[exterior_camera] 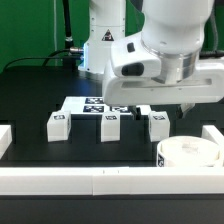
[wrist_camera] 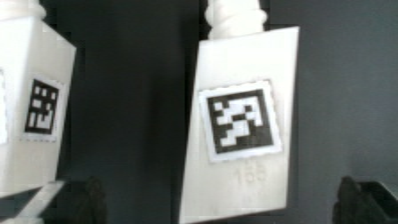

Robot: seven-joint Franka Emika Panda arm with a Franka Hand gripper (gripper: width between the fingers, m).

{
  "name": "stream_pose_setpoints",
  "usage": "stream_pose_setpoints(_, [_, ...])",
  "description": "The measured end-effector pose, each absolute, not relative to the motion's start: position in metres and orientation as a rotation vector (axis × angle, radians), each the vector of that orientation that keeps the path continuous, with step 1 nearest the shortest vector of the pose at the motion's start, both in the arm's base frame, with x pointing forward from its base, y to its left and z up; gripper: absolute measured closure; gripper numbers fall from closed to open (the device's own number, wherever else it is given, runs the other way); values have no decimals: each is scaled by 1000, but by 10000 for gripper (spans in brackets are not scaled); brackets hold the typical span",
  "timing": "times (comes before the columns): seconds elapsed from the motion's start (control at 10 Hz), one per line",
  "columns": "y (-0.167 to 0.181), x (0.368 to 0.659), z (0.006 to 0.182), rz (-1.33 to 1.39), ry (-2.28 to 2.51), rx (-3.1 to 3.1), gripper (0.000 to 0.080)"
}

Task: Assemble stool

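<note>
Three white tagged legs (exterior_camera: 109,126) lying flat in a row mid-table; round white seat (exterior_camera: 188,153) flat near front edge, the exterior view's right corner.

**White plastic on a dull black surface**

The three legs (exterior_camera: 110,125) look like smooth white plastic with a soft, dull finish. Seen close, the tag (wrist_camera: 240,122) on a leg looks like flat printed paper and is not shiny. The round seat (exterior_camera: 188,152) is smooth white plastic too. The surface (exterior_camera: 30,100) is black and matt. The arm (exterior_camera: 150,60) has a hard white shell that shines a bit. The border rails (exterior_camera: 100,182) look white, smooth and dull.
</note>
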State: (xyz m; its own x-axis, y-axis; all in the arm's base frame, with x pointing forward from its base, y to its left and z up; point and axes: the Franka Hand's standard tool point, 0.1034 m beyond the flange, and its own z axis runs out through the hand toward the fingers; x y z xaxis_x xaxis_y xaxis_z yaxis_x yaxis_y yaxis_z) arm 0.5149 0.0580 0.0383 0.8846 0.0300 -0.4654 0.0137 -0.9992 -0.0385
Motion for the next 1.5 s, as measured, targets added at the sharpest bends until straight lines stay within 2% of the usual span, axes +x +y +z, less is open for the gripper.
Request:
stream_pose_setpoints(0.5, [60,506,30,1254,-55,-2848,151])
stream_pose_setpoints(1.2, [63,508,9,1258,-71,-2845,151])
stream_pose_setpoints(1.4, [62,508,9,1254,-77,-2843,178])
stream_pose_setpoints(1.5, [63,508,9,1253,-79,-2844,353])
